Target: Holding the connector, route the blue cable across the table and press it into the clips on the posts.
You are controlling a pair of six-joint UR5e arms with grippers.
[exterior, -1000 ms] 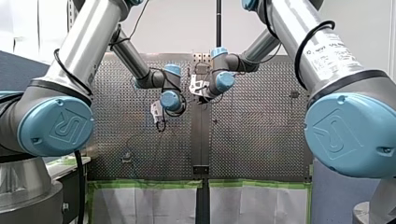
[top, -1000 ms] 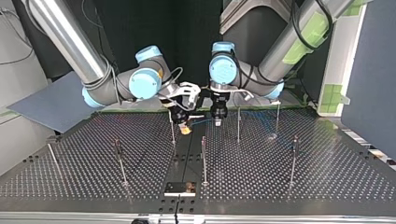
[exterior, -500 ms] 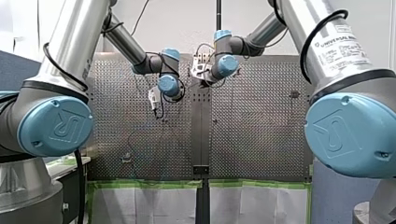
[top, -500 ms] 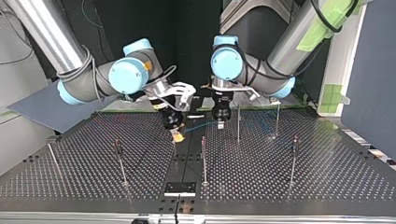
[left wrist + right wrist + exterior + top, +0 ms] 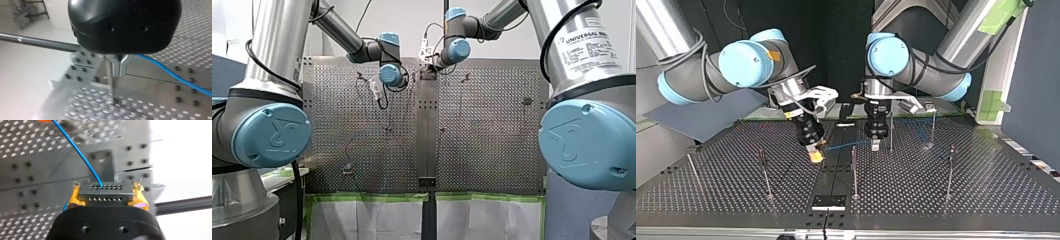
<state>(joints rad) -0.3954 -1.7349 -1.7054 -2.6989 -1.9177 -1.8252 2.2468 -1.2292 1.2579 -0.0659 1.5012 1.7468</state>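
Perforated table (image 5: pixel 30 147): connector (image 5: pixel 105 192) between right claw (image 5: pixel 106 195) pads (image 5: pixel 75 196), blue cable (image 5: pixel 75 147) ahead.

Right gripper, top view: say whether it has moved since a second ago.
Yes: my right arm's yellow-padded gripper came toward the flat black plate at the perforated table's near edge.

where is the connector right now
The connector is gripped between the yellow pads of my right hand, left of centre in the top view, just left of the middle post.
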